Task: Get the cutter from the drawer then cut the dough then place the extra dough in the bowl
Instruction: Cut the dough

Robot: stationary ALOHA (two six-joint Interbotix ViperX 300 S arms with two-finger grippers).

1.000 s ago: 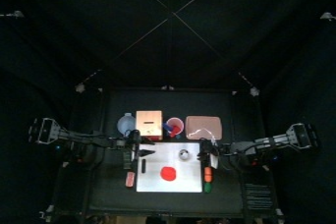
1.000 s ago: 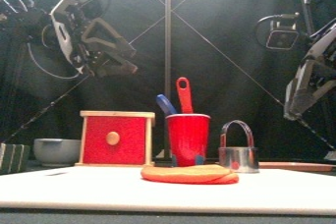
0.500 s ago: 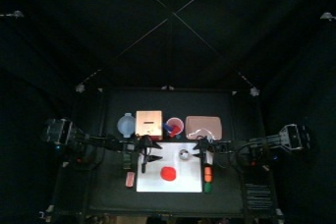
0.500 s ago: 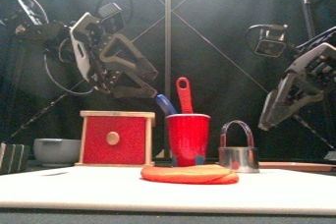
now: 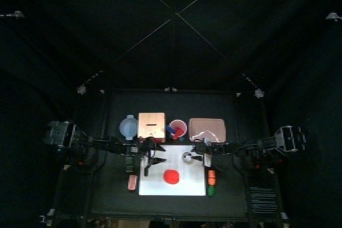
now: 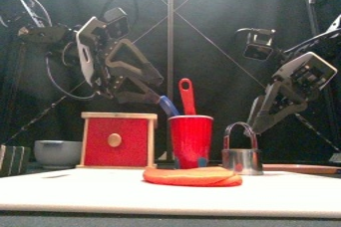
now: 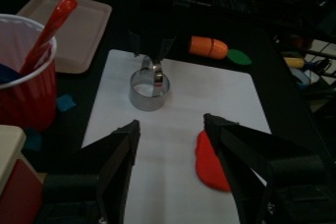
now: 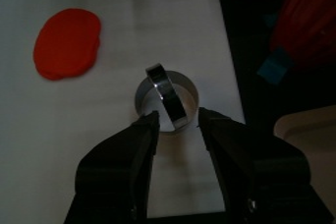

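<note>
Red cup (image 6: 190, 139) behind white cutting board (image 6: 80, 193), holding 2 toy knives: red knife (image 6: 186, 92), blue knife (image 6: 167, 105). Pink tray (image 5: 206, 129) right of cup. Orange toy food (image 7: 207, 46) by board's right edge.

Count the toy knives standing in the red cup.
2. A red knife stands upright in the red cup, and a blue knife leans beside it in the same cup. The cup's inside is hidden, so a shorter one could be out of sight.

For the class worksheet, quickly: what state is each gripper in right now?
Left gripper: open, holding nothing.
Right gripper: open, holding nothing, above the cutter.
</note>
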